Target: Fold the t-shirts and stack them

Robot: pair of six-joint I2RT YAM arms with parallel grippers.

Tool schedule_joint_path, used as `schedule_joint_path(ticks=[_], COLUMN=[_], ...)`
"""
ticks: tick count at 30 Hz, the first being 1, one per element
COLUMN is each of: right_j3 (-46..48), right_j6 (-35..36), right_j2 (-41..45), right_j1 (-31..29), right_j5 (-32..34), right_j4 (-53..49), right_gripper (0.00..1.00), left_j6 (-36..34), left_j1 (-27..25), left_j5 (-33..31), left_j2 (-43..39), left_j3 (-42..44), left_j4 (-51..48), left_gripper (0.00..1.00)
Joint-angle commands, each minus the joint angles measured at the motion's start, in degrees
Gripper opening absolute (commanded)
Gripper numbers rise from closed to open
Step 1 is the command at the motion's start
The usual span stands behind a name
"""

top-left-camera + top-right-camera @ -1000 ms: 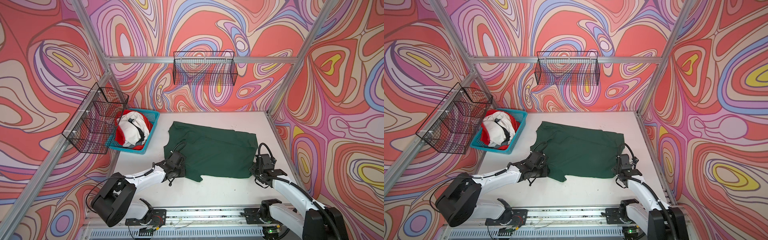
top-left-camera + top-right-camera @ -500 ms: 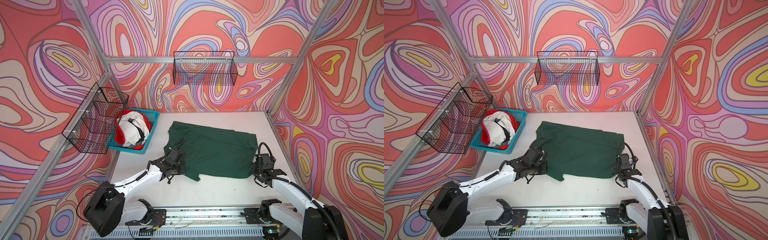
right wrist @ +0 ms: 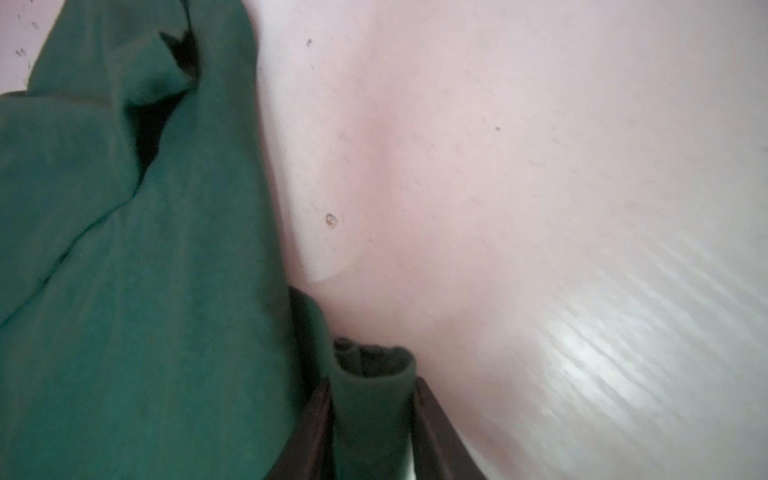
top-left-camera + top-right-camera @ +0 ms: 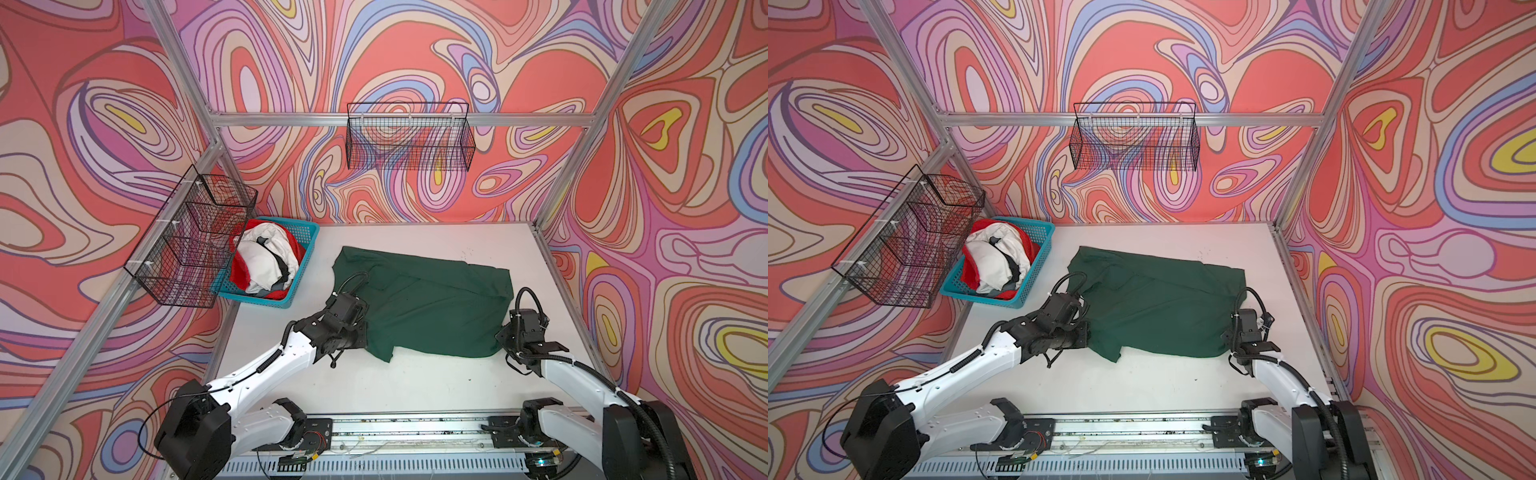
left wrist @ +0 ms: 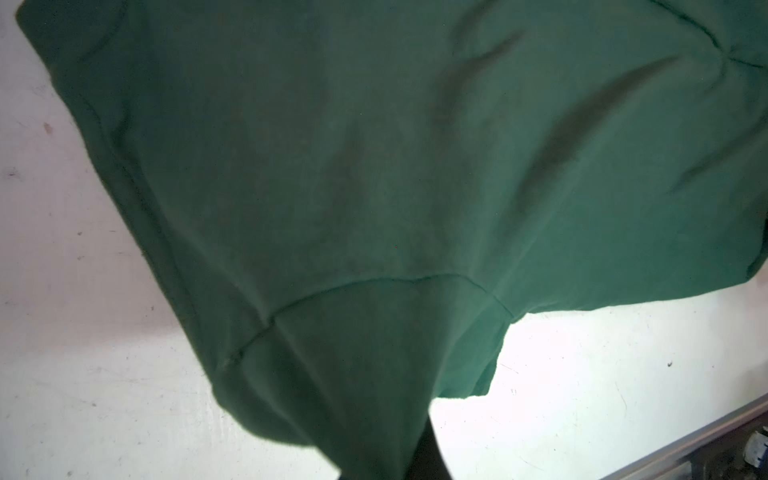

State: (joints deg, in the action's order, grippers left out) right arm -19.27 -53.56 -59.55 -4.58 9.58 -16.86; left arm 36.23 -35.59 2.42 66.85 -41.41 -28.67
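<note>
Now, left gripper: clamped on green t-shirt.
Right gripper: pinching its corner.
Advice: we lift both evenly.

Bare white worktop lay open in front of the spread dark green cloth t-shirt and behind it. A blue plastic basket of white and red cloth garments blocked the rear left corner, beneath a black wire side rack. Another black wire basket hung high on the back wall.
</note>
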Motion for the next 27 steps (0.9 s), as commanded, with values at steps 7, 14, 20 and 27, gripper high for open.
schedule_joint_path(ticks=[7, 14, 20, 27], right_j3=[-3.5, -6.35, -5.44, -3.02], right_j6=[-3.11, -1.21, -0.55, -0.5], right_j2=[11.81, 13.56, 12.25, 10.95], right_j1=[0.14, 0.1, 0.11, 0.1], right_j5=[4.88, 4.33, 2.66, -2.39], right_j4=[-22.78, -25.44, -23.53, -18.5], right_gripper=[0.12, 0.0, 0.0, 0.15], left_j6=[0.38, 0.16, 0.25, 0.61], left_j1=[-0.09, -0.09, -0.09, -0.09], left_j5=[-1.71, -1.36, -1.29, -0.25], left_j2=[-0.64, -0.68, -0.35, -0.01], left_j3=[-1.24, -1.22, -1.48, -1.31], left_j4=[-3.24, -3.43, -3.39, -2.96], left_gripper=[0.0, 0.0, 0.0, 0.0])
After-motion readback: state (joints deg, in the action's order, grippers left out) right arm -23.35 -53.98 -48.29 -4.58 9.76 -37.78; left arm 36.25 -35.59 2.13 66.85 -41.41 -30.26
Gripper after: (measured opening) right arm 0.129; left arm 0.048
